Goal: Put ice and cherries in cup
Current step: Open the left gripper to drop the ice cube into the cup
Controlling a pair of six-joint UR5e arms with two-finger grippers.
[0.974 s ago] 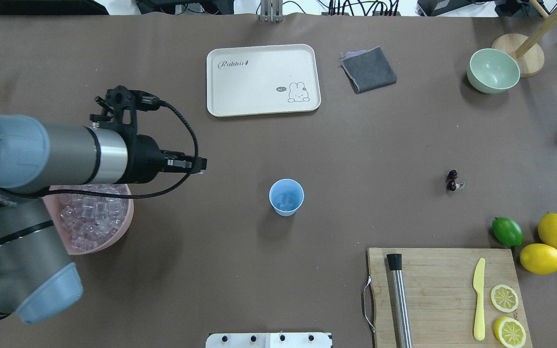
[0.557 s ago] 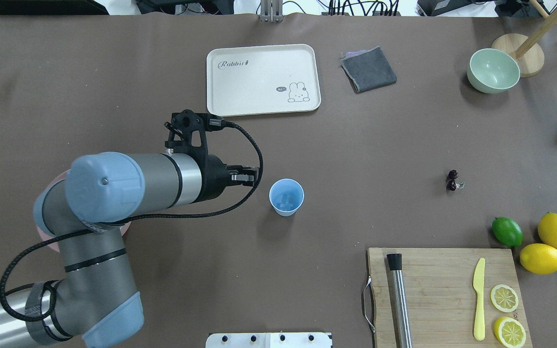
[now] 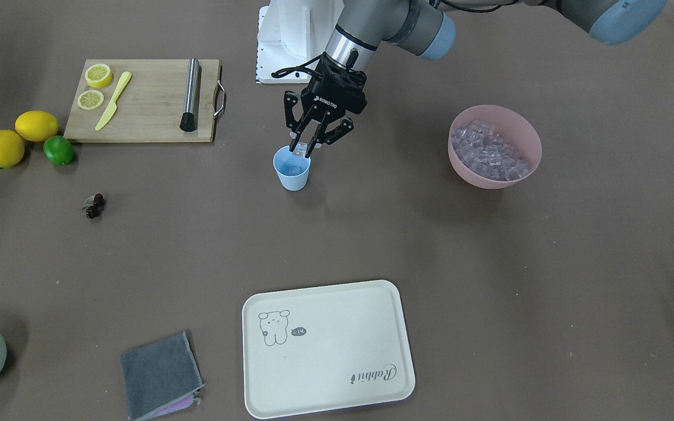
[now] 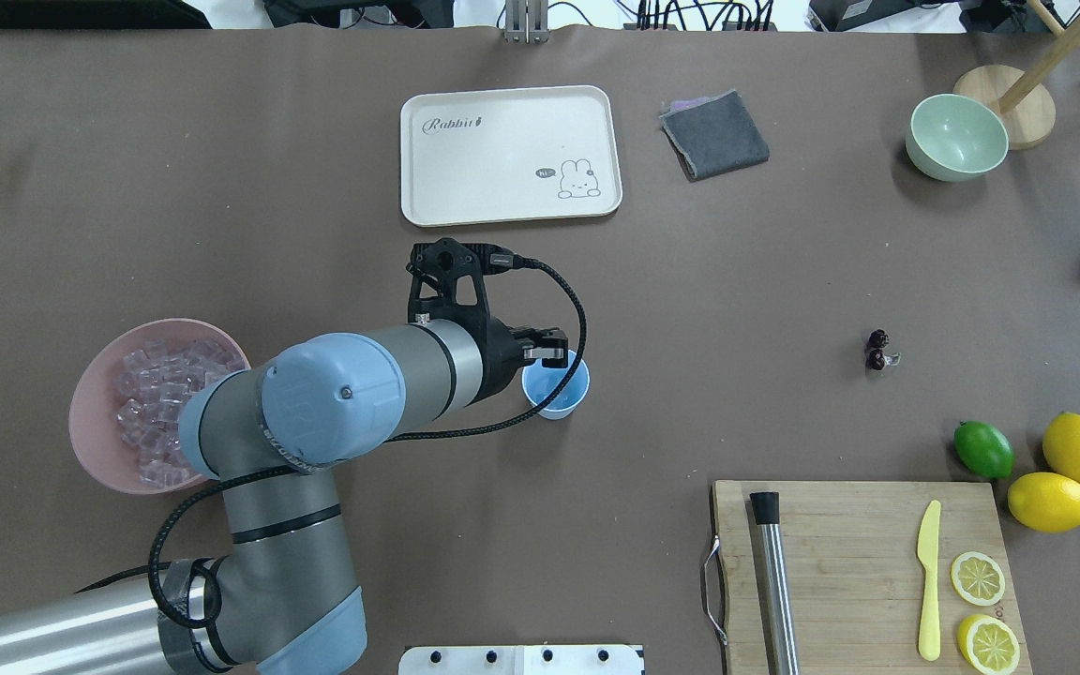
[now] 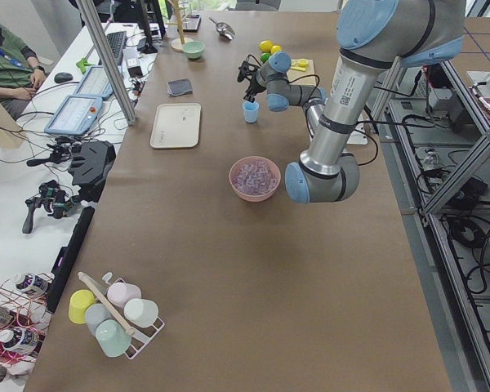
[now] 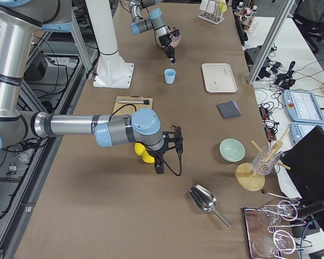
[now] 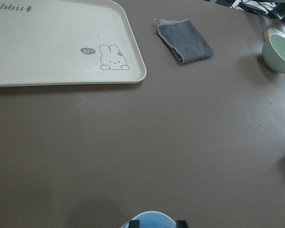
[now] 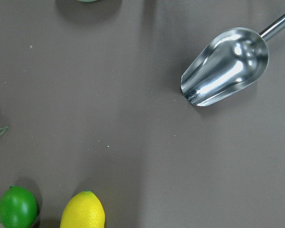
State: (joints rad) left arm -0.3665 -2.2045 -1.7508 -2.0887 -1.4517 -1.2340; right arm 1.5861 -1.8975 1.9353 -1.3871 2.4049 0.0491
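On the table (image 3: 547,263), the left arm (image 4: 362,384) hangs its jaws just above the cup (image 3: 292,172), seemingly clamped on one ice cube (image 3: 298,147). The cherries (image 3: 95,206) lie well apart, nearer the right arm (image 6: 119,129); whether its jaws are apart or together I cannot tell.

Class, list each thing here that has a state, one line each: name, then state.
left gripper, shut on an ice cube above the cup
right gripper, cannot tell open or shut
cup, upright, ice inside
pink bowl, upright, holds the ice stock
cherries, loose on the table
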